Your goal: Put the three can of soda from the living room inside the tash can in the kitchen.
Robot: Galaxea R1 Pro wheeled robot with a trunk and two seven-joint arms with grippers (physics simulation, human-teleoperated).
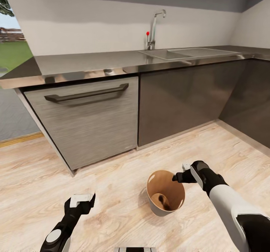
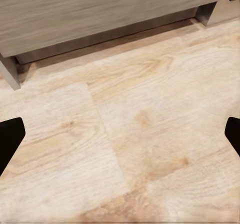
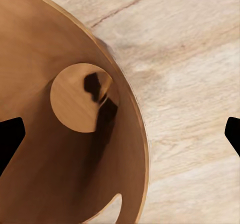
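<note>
Head view, listed from nearest to farthest. Left gripper (image 1: pixel 83 200): low at about seven o'clock, over bare pale wood floor (image 1: pixel 33 177), fingers spread wide and nothing between them; the left wrist view shows its two dark fingertips (image 2: pixel 10 139) far apart with plank floor (image 2: pixel 130 134) between and a grey cabinet front (image 2: pixel 90 14) beyond. Trash can (image 1: pixel 165 194): small tapered bin, pale outside, brown inside, upright on the floor at roughly five o'clock, near the cabinet run. The dark shape at its bottom is the shadow of the right gripper and arm. Right gripper (image 1: pixel 179 176): poised at the bin's rim on the three o'clock side, released, holding nothing; the right wrist view looks down into the bin (image 3: pixel 60 149), its round base (image 3: pixel 80 96) marked with a dark shape, fingertips (image 3: pixel 10 136) set wide apart. Drawer front with dark bar handle (image 1: pixel 87 93): at ten o'clock, beyond the floor. Plain cabinet doors (image 1: pixel 180 98): at one o'clock. Steel countertop (image 1: pixel 93 62): runs above both. Sink (image 1: pixel 187 52) with tall tap (image 1: pixel 154 29): at twelve to one o'clock, against the white wall. Green lawn (image 1: pixel 13 53): seen outdoors at far nine to ten o'clock.
</note>
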